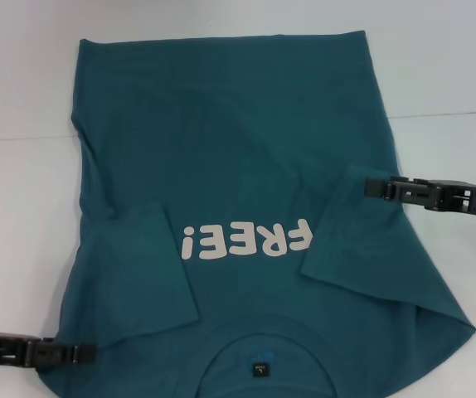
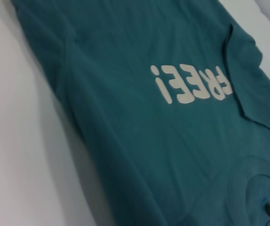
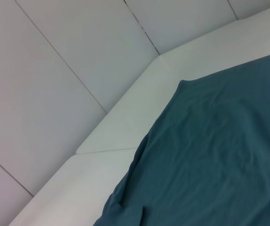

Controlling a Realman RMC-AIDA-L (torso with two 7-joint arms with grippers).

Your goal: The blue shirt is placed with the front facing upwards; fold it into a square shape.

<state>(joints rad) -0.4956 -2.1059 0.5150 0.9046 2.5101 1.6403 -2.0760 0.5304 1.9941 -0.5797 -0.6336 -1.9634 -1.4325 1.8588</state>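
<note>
Limp cotton blue shirt (image 1: 246, 157) drapes loosely; I'd pinch its hems, though I cannot tell either hand's opening: left hand (image 1: 85, 352), right hand (image 1: 375, 187).

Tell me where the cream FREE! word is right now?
In the head view, the cream FREE! lettering sits mid-front of the dark teal-blue cotton shirt, between both folded-in sleeves, above the round collar.
</note>
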